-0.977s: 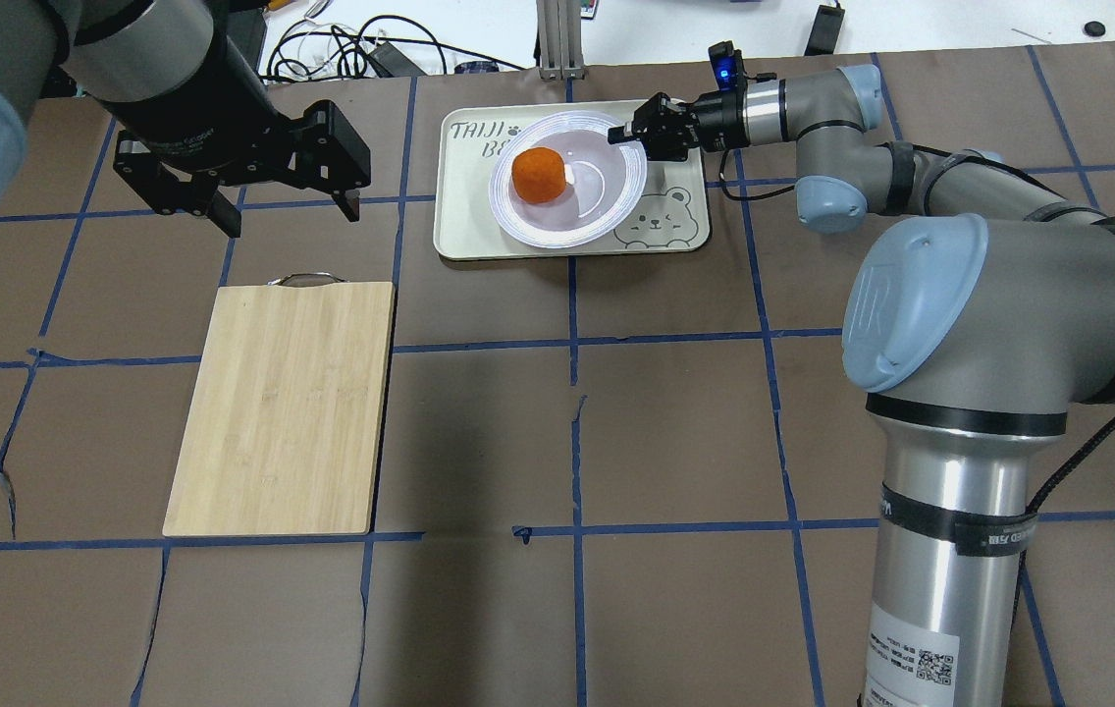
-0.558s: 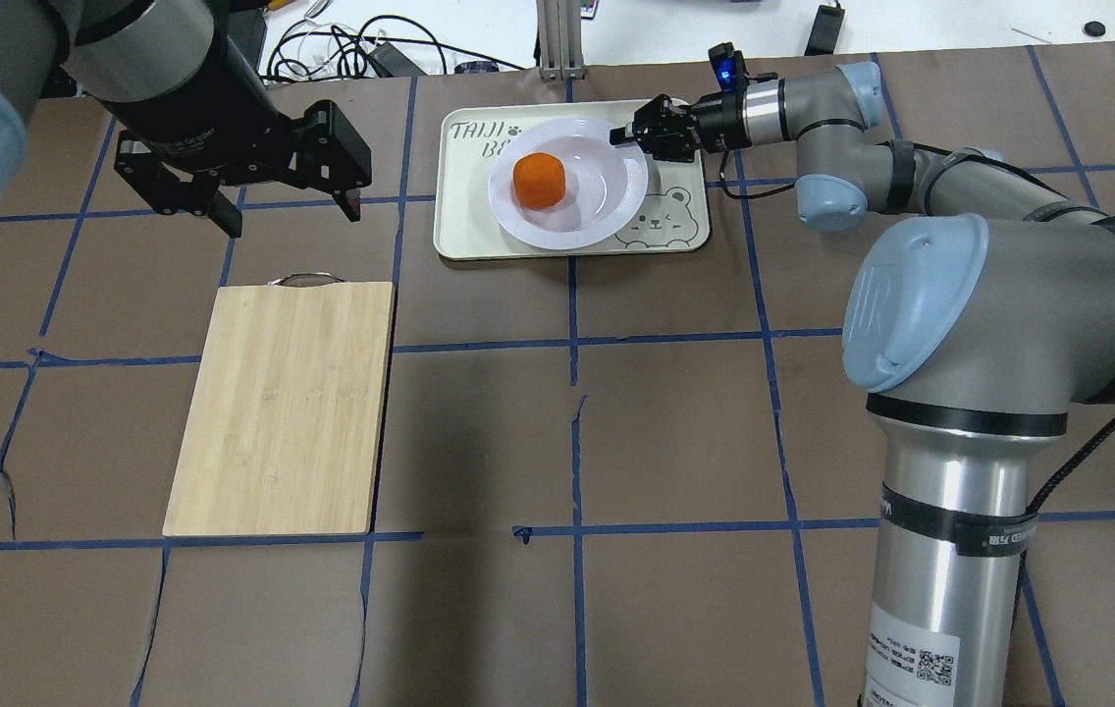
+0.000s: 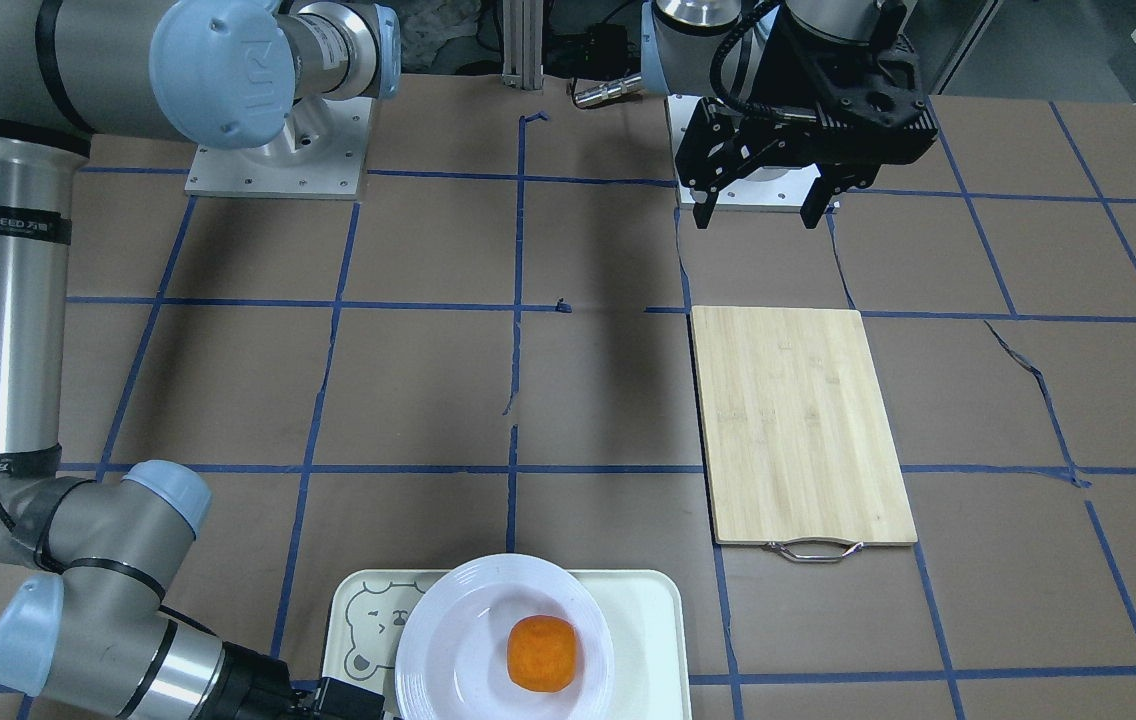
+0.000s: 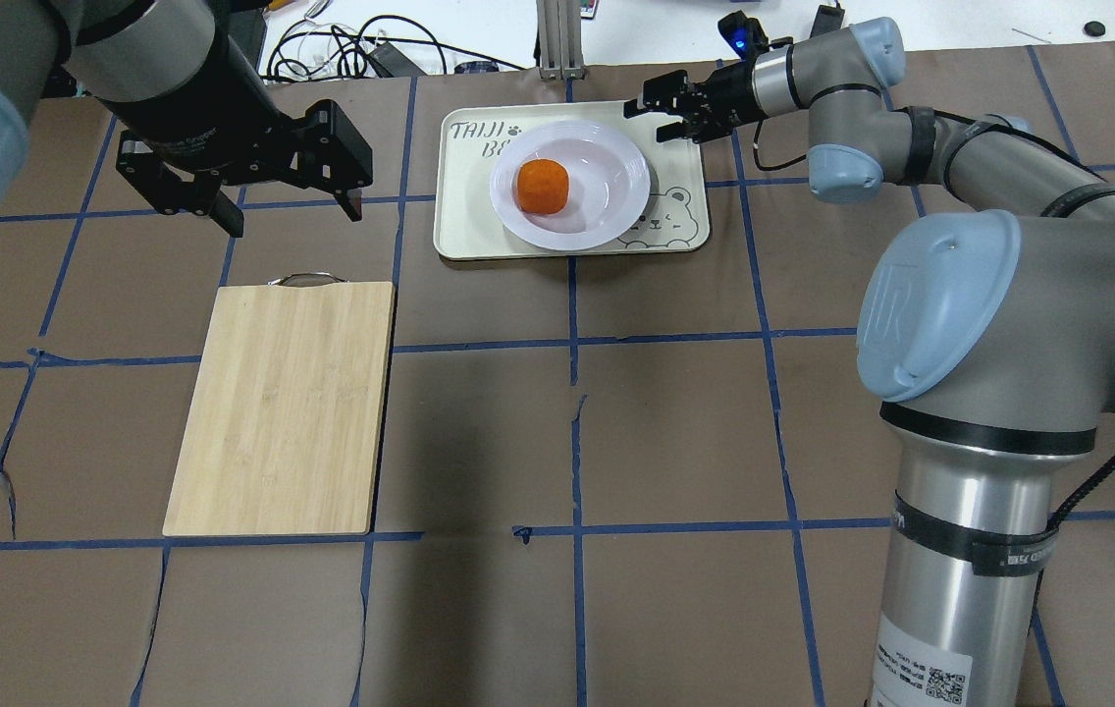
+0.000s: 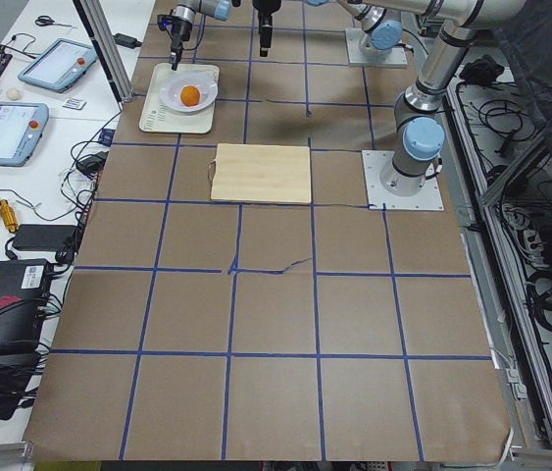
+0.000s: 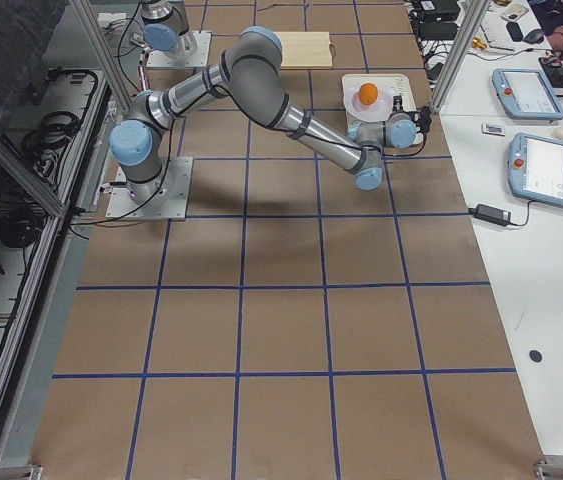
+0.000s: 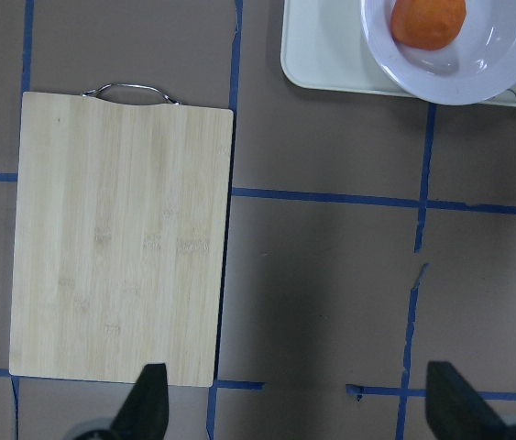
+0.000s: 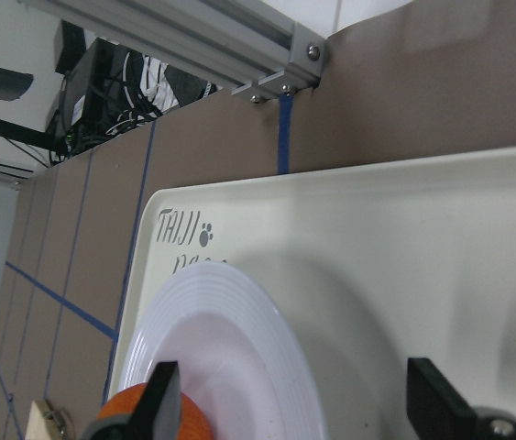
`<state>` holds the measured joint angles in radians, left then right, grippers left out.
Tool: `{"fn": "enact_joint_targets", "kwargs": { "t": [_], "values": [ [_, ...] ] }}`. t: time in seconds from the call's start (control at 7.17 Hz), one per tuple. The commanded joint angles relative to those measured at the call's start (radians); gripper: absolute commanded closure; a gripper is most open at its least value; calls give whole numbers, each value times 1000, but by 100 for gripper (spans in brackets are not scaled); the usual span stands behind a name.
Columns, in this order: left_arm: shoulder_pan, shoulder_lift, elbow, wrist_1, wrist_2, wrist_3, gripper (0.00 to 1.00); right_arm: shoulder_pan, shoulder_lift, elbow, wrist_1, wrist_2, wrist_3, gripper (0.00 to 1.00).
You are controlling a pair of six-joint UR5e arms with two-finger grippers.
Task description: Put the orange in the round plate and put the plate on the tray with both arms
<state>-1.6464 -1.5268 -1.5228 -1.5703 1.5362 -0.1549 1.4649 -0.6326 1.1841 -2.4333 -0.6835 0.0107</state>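
Table (image 4: 675,422): brown paper marked with a blue tape grid; cables lie beyond its far edge.
Orange (image 4: 543,186): sits in the sunken centre of the round plate, a little toward the robot's left.
Round plate (image 4: 616,218): lies flat on the tray, inside its raised edge, partly covering the bear outline.
Tray (image 4: 459,228): rests at the far middle of the table.
Right gripper (image 4: 654,120): fingers apart with nothing between them. It hovers just past the plate's far-right rim, over the tray's corner.
Left gripper (image 4: 292,218): fingers spread wide and empty, raised well to the left of the tray.
Cutting board (image 4: 283,407): lies near the tray on the left, with its metal handle toward the far edge.
Step in hand: probably release and retreat, since both placements look done.
Doing it well: draw the right gripper up and back along its own arm line. Keep the fingers spread so no pad catches the ridged rim. A nudge could slide the glossy plate or set the orange rolling.
Change from a second ago: the plate was then tilted, with its right rim raised at the right gripper. Now it lies level, and that gripper has opened and pulled clear. The left gripper has not moved.
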Motion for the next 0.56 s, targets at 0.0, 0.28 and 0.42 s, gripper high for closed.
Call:
{"fn": "enact_joint_targets", "kwargs": {
  "t": [0.0,0.28,0.42],
  "values": [
    [2,0,1,3,2,0,0,0,-118,6,166,-161,17,13],
    [2,0,1,1,2,0,0,3,-246,6,391,-243,76,12],
    [2,0,1,3,2,0,0,8,-318,20,527,-378,80,8]
  ]
}}
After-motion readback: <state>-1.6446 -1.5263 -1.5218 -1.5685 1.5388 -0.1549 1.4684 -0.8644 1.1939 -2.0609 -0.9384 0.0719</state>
